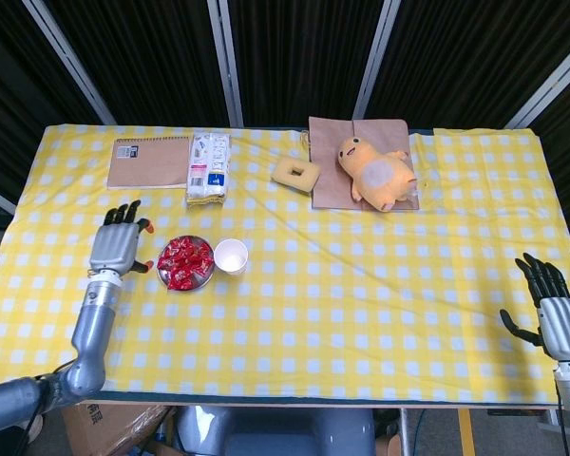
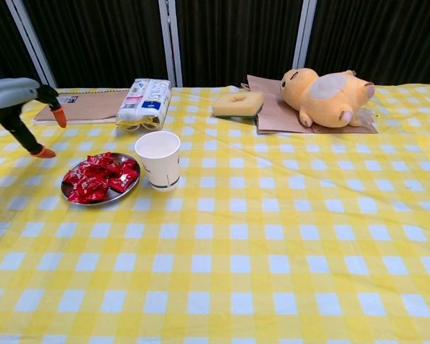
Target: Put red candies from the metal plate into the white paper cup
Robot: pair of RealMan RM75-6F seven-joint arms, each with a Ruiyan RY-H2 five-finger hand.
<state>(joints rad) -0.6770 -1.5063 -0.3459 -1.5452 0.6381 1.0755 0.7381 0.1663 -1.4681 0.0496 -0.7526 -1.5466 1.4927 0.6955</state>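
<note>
While my left hand (image 1: pixel 117 246) hovered fingers spread, empty, beside the round metal plate (image 1: pixel 201 276) | red wrapped candies (image 1: pixel 183 262) piled there, beside white paper cup (image 1: pixel 231 256) | judged light, crinkly, slippery: pinch one wrapper edge | right hand (image 1: pixel 555 318) spread, idle.

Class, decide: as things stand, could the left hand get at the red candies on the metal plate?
Probably yes: the left hand hangs open just beside the metal plate, and nothing stands between it and the red candies.
</note>
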